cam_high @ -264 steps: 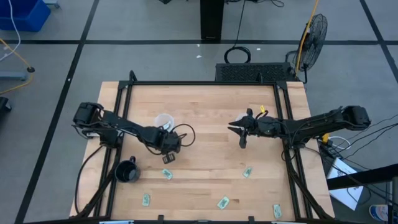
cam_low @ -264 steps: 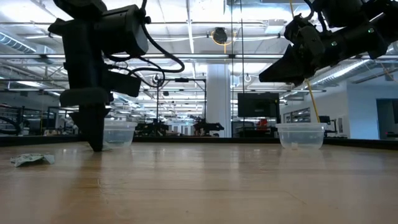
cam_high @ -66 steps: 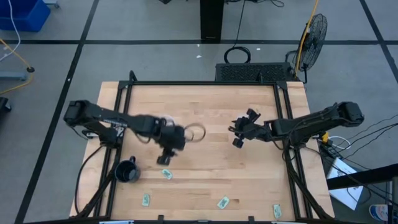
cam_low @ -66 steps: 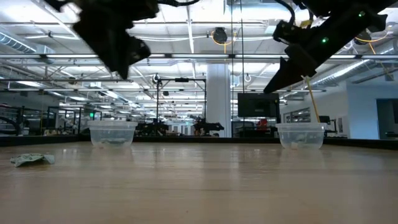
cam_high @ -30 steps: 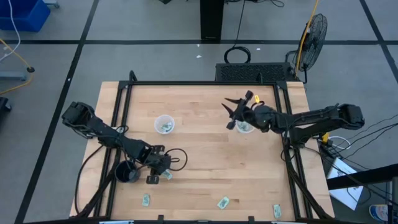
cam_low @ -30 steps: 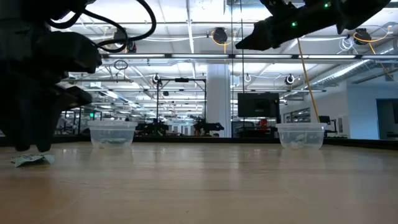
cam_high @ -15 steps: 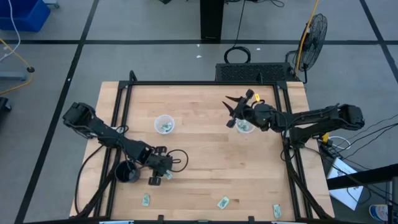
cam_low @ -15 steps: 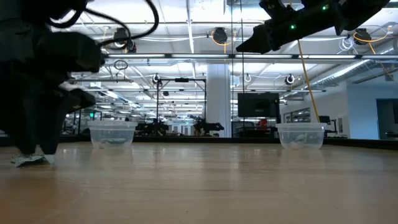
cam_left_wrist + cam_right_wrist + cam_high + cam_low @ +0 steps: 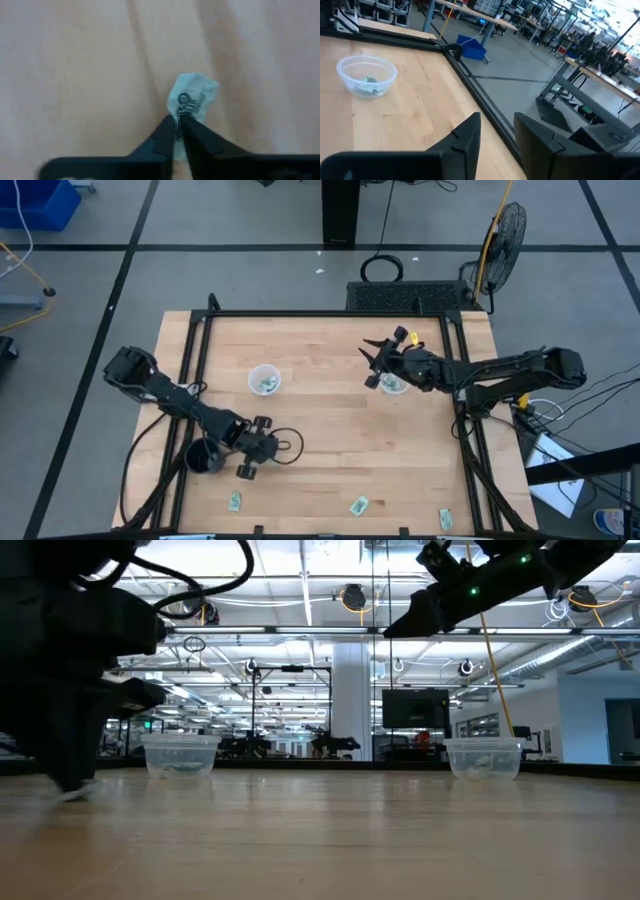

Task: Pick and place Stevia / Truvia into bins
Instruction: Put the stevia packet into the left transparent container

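My left gripper (image 9: 247, 469) is down at the table's near left, beside the black mug (image 9: 203, 457), and is shut on a pale green Stevia packet (image 9: 192, 97). In the low view it stands at the table top (image 9: 72, 785). My right gripper (image 9: 372, 366) hangs open in the air by the right clear cup (image 9: 392, 384), high in the low view (image 9: 400, 622). The left clear cup (image 9: 264, 380) holds packets, as the right wrist view shows (image 9: 366, 76). Three more packets lie flat near the near edge (image 9: 234, 501), (image 9: 358, 505), (image 9: 445, 520). My left gripper pinches the packet's near edge (image 9: 180, 116) between its two fingertips, coming from above and pointing down. The packet is crumpled and spreads out beyond the fingers. It sits at the table top; whether it is lifted clear I cannot tell.
The black mug stands right beside my left arm. Both cups show on the table's far half in the low view (image 9: 181, 755), (image 9: 483, 757). A dark metal frame (image 9: 198, 330) runs round the table's edges. Bare wood lies between the two arms.
My left gripper has shifted slightly toward the packet beside the mug and shut on it; the packet, which lay flat next to the fingers, is now crumpled between them. My right gripper has risen and turned, and is now above the right cup.
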Robot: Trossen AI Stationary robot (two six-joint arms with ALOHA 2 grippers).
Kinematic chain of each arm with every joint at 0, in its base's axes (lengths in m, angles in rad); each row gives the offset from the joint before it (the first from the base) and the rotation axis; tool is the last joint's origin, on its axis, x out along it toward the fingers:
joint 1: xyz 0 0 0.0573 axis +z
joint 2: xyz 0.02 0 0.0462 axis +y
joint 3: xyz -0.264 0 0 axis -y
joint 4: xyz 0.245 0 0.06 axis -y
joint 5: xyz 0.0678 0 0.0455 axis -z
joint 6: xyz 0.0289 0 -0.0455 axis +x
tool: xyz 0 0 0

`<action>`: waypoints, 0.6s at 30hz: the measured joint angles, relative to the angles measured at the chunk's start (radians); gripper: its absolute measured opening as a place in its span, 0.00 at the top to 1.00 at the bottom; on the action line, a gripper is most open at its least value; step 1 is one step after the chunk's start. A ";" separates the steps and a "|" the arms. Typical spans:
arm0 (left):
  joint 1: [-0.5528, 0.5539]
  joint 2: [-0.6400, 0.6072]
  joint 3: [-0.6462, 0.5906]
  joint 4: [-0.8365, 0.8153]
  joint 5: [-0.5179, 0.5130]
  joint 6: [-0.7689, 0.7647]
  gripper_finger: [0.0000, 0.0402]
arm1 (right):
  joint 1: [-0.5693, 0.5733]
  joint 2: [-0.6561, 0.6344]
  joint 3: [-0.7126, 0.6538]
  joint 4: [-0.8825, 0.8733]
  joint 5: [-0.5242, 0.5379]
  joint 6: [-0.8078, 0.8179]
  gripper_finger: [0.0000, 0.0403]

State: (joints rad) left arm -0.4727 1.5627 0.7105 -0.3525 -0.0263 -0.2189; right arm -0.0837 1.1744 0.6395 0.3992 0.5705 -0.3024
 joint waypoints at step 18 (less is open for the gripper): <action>0.472 -0.333 0.073 -0.318 -0.343 0.194 0.98 | 0.001 0.000 0.000 -0.121 -0.239 0.184 0.74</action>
State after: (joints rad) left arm -0.0007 1.2293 0.7837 -0.6705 -0.3698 -0.0246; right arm -0.0830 1.1748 0.6392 0.2783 0.3316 -0.1181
